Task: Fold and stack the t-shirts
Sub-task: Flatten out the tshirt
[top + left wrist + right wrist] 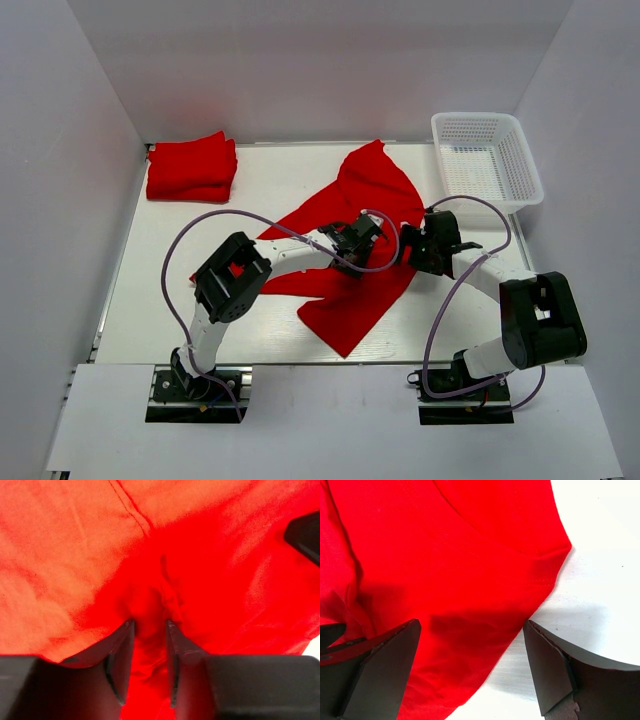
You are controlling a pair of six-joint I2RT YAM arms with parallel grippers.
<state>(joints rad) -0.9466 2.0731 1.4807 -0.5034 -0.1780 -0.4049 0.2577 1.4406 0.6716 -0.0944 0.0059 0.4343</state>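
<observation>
Right, the white table (280, 175) takes up most of the booth floor. Sprawled across its middle is the loose shirt (365, 185), bright red and rumpled, running from about 12 o'clock by the back wall down to 6 o'clock near the front edge. Up at 2 o'clock sits the white mesh basket (488, 158), close to the loose shirt's sleeve side. Over at 10 o'clock the folded shirts (192, 168) lie in a tidy red pile, well apart from the loose one.

Now the hands, both low over the middle of that loose shirt. The left gripper (150, 624) has its jaws drawn almost together, and a ridge of red cloth is pinched up between them. The right gripper (471, 625) is just beside it at 3 o'clock, jaws spread wide and gripping nothing. Below it runs the shirt's stitched hem, with bare table showing on its 3 o'clock side. Whether those wide fingers touch the cloth, I can't tell from here.
</observation>
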